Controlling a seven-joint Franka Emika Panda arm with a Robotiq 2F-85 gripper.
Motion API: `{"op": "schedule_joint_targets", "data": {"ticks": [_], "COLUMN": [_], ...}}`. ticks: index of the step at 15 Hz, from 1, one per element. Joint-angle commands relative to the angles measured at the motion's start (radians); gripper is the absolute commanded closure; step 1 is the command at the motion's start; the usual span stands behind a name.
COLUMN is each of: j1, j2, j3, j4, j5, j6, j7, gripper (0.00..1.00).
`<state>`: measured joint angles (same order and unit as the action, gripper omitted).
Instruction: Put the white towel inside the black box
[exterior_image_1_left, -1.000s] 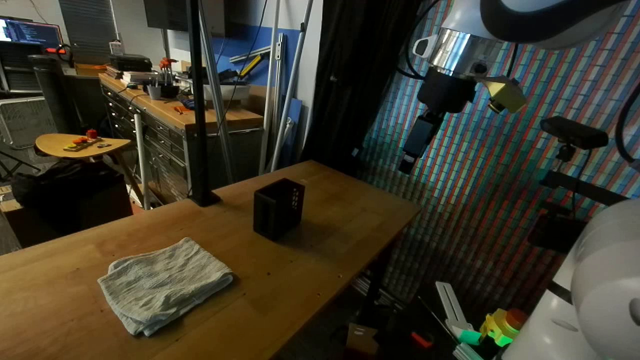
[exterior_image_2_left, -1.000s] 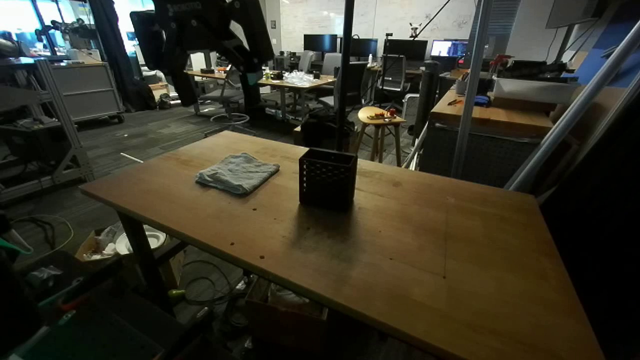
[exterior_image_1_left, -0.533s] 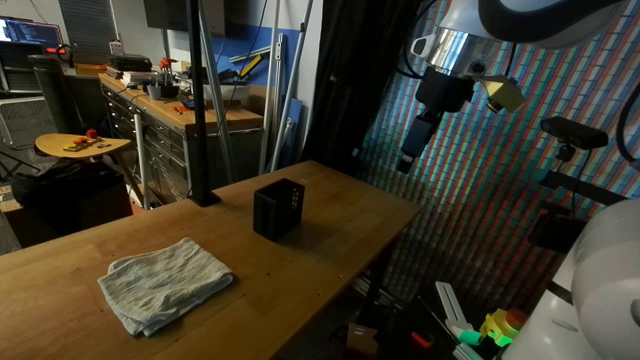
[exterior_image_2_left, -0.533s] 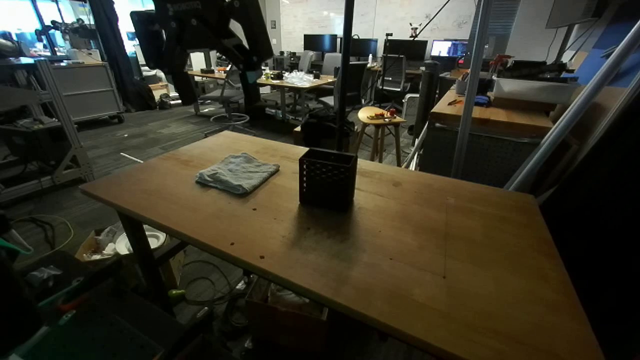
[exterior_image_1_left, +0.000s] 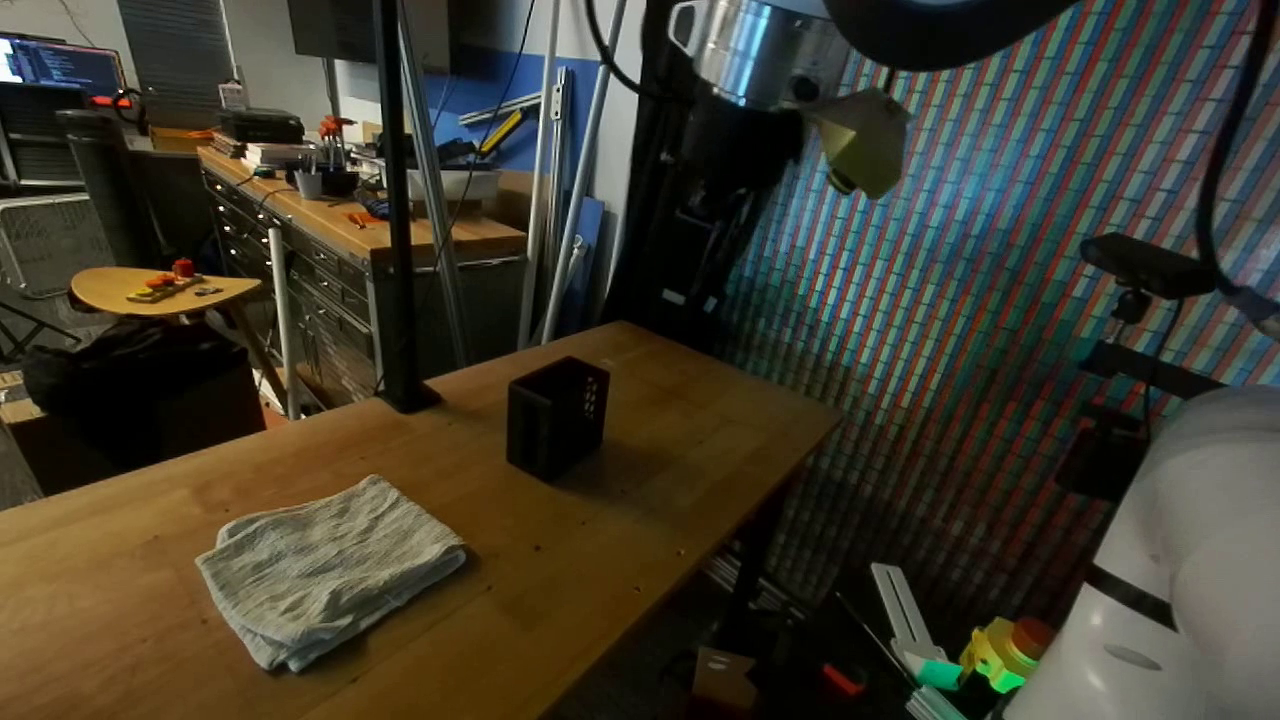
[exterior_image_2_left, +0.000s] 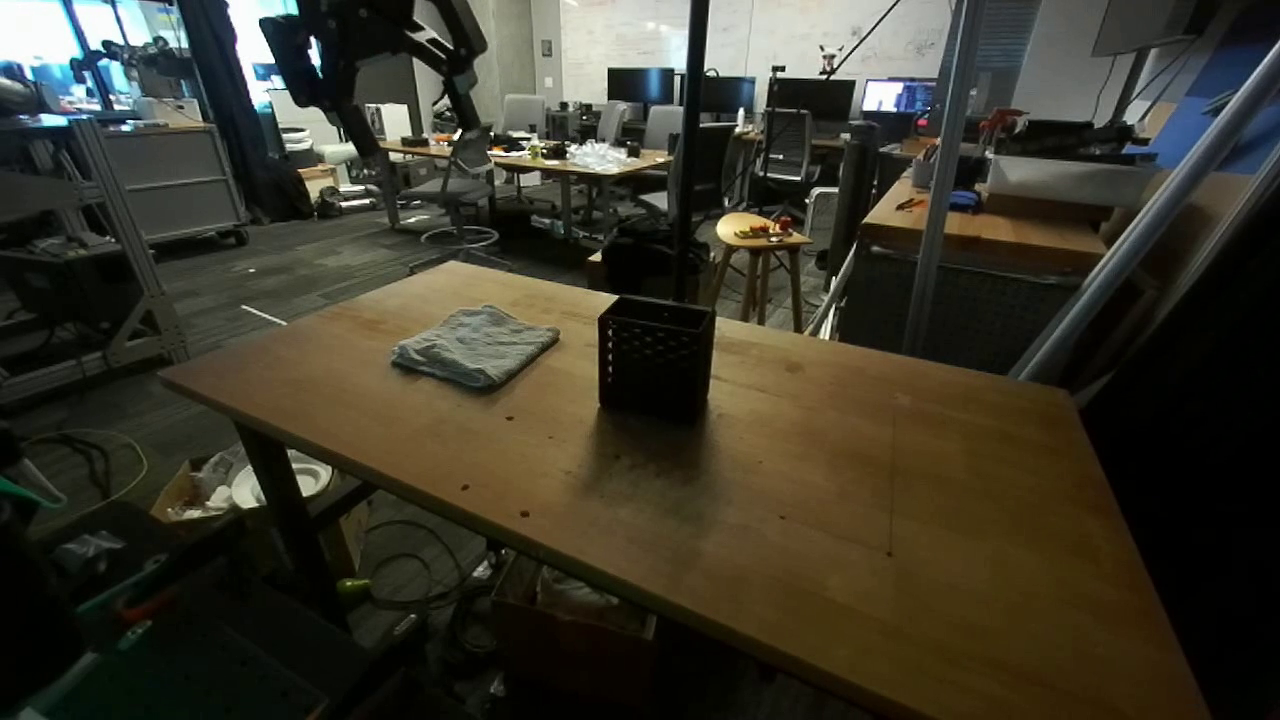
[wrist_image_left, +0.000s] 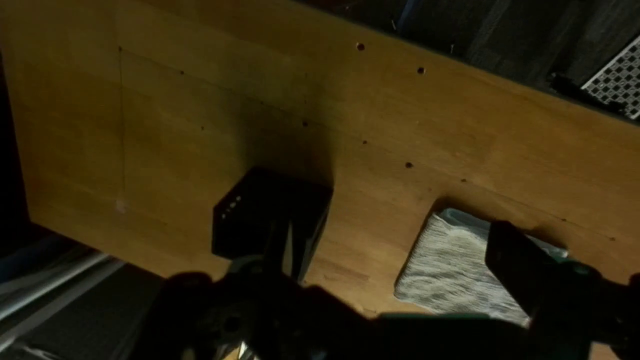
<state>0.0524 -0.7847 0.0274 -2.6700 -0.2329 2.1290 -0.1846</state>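
I've got the hand (wrist_image_left: 392, 245) raised — spread wide. White towel (exterior_image_1_left: 335, 570) and black box (exterior_image_2_left: 655, 370) sit apart on the surface (exterior_image_2_left: 840, 470).

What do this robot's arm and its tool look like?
The arm is smooth, rounded and white with black bands, plus a shiny silver collar and a yellowish angular block. The tool is black, with two jointed fingers. A black cable loops beside the arm.
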Motion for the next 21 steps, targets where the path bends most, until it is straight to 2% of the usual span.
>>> {"op": "schedule_joint_targets", "data": {"ticks": [1,5,12,16,21], "j1": [0.044,0.062,0.081,0.088,0.063], "j2": [0.212,0.425,0.777,0.937,1.092], "j3": [0.068,0.103,0.102,0.12,0.171], "j4": [0.137,0.267,0.5,0.574,0.647], "j5": [0.003,-0.023,0.014,0.074,0.136], "j6": [0.097,0.252,0.444,0.527,0.569], "j7": [0.047,0.023,-0.069,-0.152,-0.271], "gripper": [0.0,0.0,0.0,0.0,0.0]}}
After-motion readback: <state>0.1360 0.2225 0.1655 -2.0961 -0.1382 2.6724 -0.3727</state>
